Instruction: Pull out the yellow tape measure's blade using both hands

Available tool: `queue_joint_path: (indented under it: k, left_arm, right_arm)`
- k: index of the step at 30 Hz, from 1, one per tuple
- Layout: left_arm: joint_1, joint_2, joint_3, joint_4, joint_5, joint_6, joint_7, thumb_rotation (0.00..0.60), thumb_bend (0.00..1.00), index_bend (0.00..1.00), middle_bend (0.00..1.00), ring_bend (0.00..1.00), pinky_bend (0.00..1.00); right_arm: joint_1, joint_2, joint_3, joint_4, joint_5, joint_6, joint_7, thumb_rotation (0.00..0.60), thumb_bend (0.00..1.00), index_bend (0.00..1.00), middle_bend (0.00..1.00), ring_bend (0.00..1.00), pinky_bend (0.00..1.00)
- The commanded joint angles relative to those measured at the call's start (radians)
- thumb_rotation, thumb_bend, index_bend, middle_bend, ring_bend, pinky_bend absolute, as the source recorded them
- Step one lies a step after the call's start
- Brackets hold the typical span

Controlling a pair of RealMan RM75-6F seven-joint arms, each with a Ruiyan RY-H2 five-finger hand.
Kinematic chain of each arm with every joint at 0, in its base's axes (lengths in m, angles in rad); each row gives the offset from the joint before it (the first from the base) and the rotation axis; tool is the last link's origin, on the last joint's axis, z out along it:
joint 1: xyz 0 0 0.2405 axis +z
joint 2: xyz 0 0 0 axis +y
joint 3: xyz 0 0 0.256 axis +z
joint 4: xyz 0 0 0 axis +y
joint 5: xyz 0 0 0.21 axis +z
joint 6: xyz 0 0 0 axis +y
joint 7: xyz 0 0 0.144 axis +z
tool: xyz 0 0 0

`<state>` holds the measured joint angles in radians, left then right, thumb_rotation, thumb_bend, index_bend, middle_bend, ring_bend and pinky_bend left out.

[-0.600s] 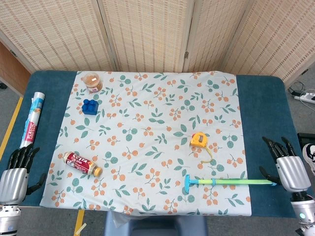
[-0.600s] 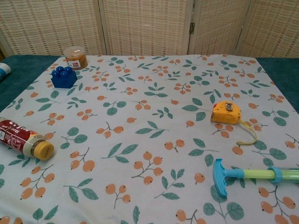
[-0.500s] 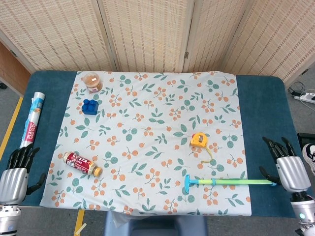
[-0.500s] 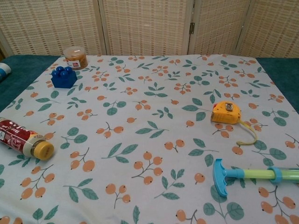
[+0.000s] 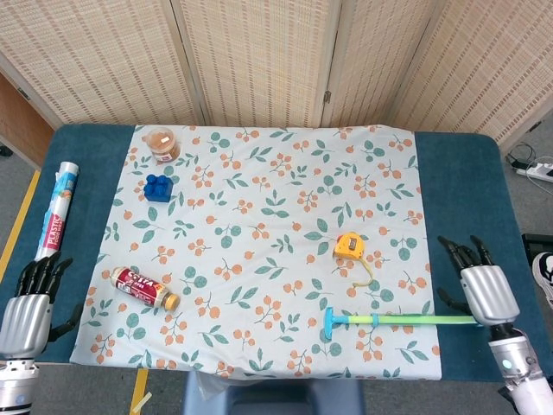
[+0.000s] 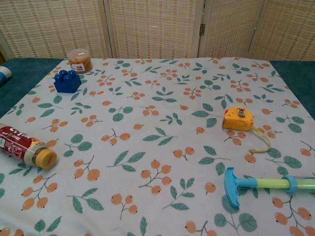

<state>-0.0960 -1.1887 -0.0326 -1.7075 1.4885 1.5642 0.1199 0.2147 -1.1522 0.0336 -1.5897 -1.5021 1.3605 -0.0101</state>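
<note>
Both hands, left (image 5: 24, 313) and right (image 5: 486, 290), hang spread and empty above the table's (image 5: 458, 186) near corners. The tape measure (image 5: 349, 245) lies untouched on the cloth (image 5: 268, 216) between them.

yellow tape measure (image 5: 350, 245) | squat yellow case, dark label on its upper face | lies flat on the floral cloth, right of centre | blade not drawn out | thin yellow wrist strap (image 6: 262, 141) trails from the case toward the near edge in a loop | nothing touches it
</note>
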Motion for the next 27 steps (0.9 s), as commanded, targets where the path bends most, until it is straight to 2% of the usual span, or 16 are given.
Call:
queue_joint_path:
  k: [1, 5, 11, 17, 27]
  left_arm:
    - [0.002, 0.001, 0.000, -0.002, 0.001, -0.002, -0.002, 0.600, 0.39, 0.15, 0.07, 0.06, 0.00]
    - [0.006, 0.001, -0.003, 0.002, 0.004, 0.001, -0.012, 0.600, 0.39, 0.15, 0.07, 0.06, 0.00]
    - [0.013, -0.002, -0.003, 0.012, 0.008, 0.001, -0.021, 0.600, 0.39, 0.15, 0.07, 0.06, 0.00]
    - [0.018, -0.002, -0.002, 0.018, 0.005, -0.006, -0.028, 0.600, 0.39, 0.15, 0.07, 0.06, 0.00]
    - [0.018, -0.010, -0.007, 0.032, 0.009, -0.013, -0.034, 0.600, 0.39, 0.15, 0.07, 0.06, 0.00]
  right_arm:
    - [0.091, -0.051, 0.030, -0.022, 0.062, -0.147, -0.105, 0.600, 0.35, 0.07, 0.19, 0.20, 0.00]
    - [0.173, -0.130, 0.060, 0.002, 0.142, -0.276, -0.210, 0.600, 0.35, 0.07, 0.17, 0.19, 0.00]
    - [0.265, -0.247, 0.104, 0.082, 0.268, -0.389, -0.327, 0.600, 0.35, 0.07, 0.15, 0.18, 0.00]
    - [0.334, -0.323, 0.132, 0.165, 0.373, -0.459, -0.392, 0.600, 0.35, 0.07, 0.15, 0.17, 0.00]
    - [0.410, -0.407, 0.151, 0.274, 0.469, -0.515, -0.431, 0.600, 0.35, 0.10, 0.16, 0.19, 0.00]
